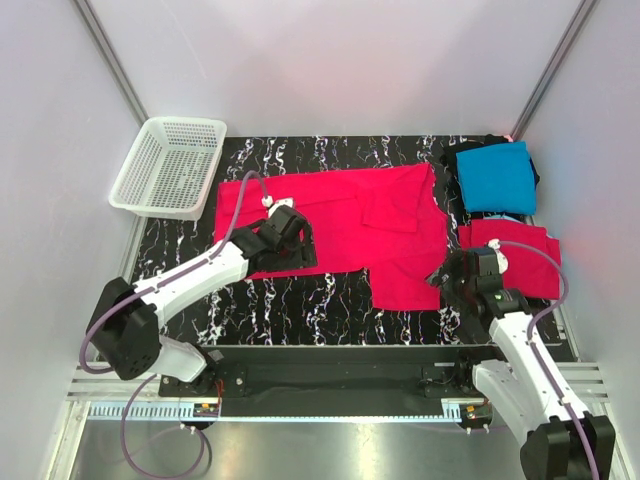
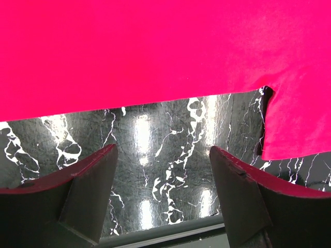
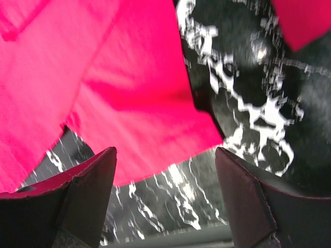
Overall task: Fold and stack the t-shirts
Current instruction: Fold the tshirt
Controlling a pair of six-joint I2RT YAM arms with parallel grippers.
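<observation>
**Both grippers open at the near edge of the spread red shirt**

We see a bright pinkish-red cloth t-shirt (image 1: 340, 215) lying spread across the middle of the black, white-veined marble-pattern table (image 1: 300, 300), one part of it hanging nearer to us on the right. The left gripper (image 2: 163, 191) has its jaws apart with only bare table between them, and the shirt's near hem lies just beyond the fingertips. The right gripper (image 3: 165, 196) also has its jaws wide apart and empty, just short of the shirt's near right corner. At the table's right edge lies a second, folded pinkish-red t-shirt (image 1: 520, 260). Beyond it, a folded turquoise-blue t-shirt (image 1: 495, 175) rests on a black t-shirt (image 1: 492, 141). A white plastic mesh basket (image 1: 186, 121) sits at the far left corner.
</observation>
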